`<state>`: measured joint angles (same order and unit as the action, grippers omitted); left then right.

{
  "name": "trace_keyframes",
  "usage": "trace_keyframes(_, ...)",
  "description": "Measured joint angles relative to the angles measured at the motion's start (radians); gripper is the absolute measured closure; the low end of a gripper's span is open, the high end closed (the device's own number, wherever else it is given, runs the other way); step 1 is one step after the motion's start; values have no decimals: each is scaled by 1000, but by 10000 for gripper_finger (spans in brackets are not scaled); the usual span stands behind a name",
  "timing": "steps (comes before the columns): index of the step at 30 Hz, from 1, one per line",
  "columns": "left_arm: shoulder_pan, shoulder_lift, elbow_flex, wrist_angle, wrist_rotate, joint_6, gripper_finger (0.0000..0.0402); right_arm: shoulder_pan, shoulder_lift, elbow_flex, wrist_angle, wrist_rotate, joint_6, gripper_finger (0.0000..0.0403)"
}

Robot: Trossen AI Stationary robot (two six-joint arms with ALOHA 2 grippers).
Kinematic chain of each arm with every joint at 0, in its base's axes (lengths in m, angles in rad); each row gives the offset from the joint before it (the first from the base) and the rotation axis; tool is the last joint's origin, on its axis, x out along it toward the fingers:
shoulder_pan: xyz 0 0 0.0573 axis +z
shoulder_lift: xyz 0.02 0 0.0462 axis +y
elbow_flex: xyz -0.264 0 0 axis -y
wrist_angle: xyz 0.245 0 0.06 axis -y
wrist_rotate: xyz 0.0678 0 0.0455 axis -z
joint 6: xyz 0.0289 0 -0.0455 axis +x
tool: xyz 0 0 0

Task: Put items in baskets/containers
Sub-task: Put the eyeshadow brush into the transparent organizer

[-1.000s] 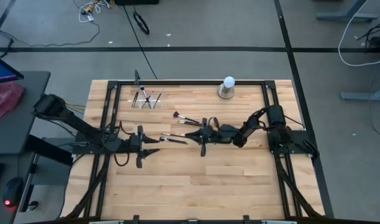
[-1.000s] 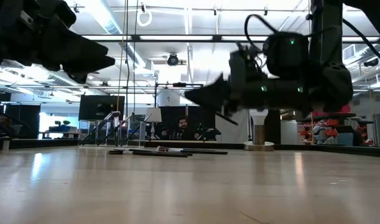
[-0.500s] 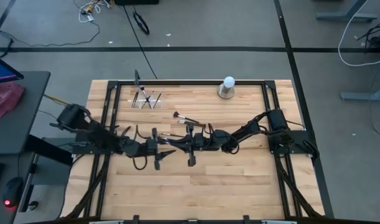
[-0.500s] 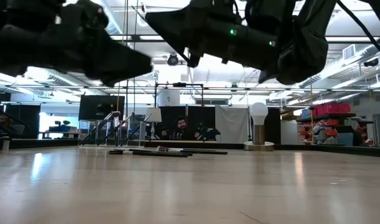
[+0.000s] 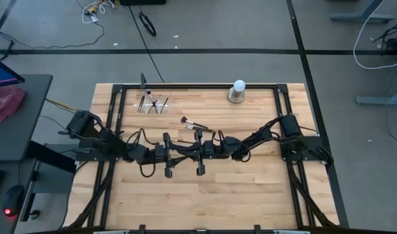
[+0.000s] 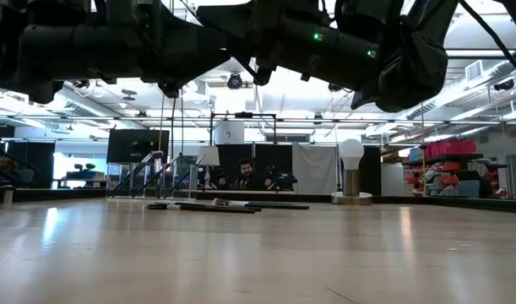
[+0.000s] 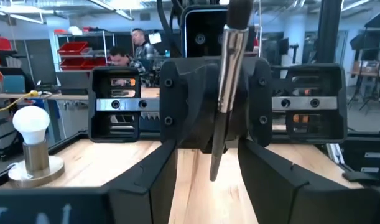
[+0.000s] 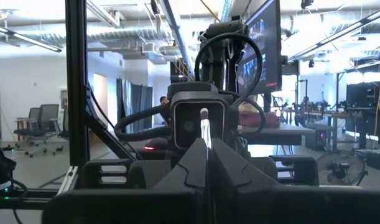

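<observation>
My right gripper hovers over the table's middle, shut on a makeup brush with a black handle and a silvery ferrule. My left gripper faces it at the same height, open. Its fingers stand on either side of the brush's handle with gaps showing. More brushes lie flat on the wood. The clear holder sits near the far left corner with a few brushes standing in it. My right gripper pinches the brush between its two shut fingers, which lie level and point toward the table's left. The brush runs along the fingers and sticks out past their ends. Its ferrule and bristle end reach toward the left gripper. It is lifted clear of the table.
A white bulb on a grey round base stands at the far edge, right of middle. A black frame runs round the tabletop. The near half of the wood is bare. People sit in the room beyond the table.
My left gripper has swung toward the table's right until it faces the right gripper. My right gripper has moved up and toward the table's left and near edge, carrying the brush, and has then held still. The two grippers now stand nose to nose.
</observation>
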<state>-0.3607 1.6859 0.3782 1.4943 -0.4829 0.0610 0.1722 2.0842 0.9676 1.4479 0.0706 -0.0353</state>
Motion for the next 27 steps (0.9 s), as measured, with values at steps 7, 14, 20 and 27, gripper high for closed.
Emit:
trace_keyframes(7, 0, 0, 2, 20, 10, 4, 241, 0, -1, 2, 8, 0, 0, 394)
trace_keyframes(14, 0, 0, 2, 25, 17, 3, 342, 2, -2, 2, 6, 1, -3, 394)
trace_keyframes(20, -1, 0, 1, 24, 54, 3, 386, 6, -3, 2, -19, -1, -2, 394)
trace_keyframes(27, -7, 0, -2, 11, 57, 3, 391, 19, -3, 2, -35, 3, 0, 376)
